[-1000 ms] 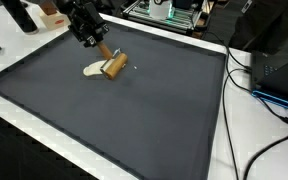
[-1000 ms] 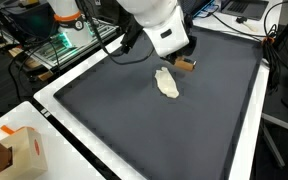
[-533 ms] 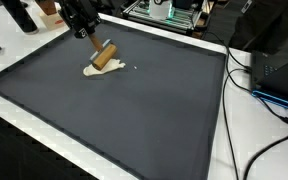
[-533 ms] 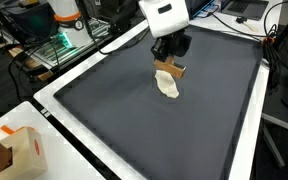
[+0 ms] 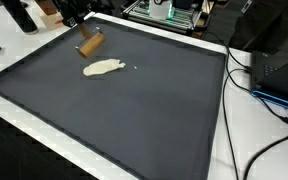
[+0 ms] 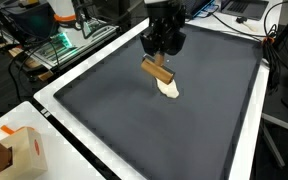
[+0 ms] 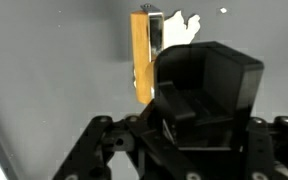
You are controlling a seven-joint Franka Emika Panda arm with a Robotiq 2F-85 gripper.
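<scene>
Over the dark mat (image 5: 144, 110), the gripper (image 6: 161, 52) has risen, jaws clamped on a wooden roller (image 5: 91, 44). The roller, lately held in the air near the pale lump (image 5: 103, 68), now hangs clear at its 11 o'clock, so the pick-up looks complete

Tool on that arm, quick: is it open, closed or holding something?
Tool: closed, holding the wooden roller in the air.

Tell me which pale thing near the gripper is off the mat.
The tan wooden roller: the gripper holds it between its jaws, above the dark mat, while the cream flat piece lies flat on it.
</scene>
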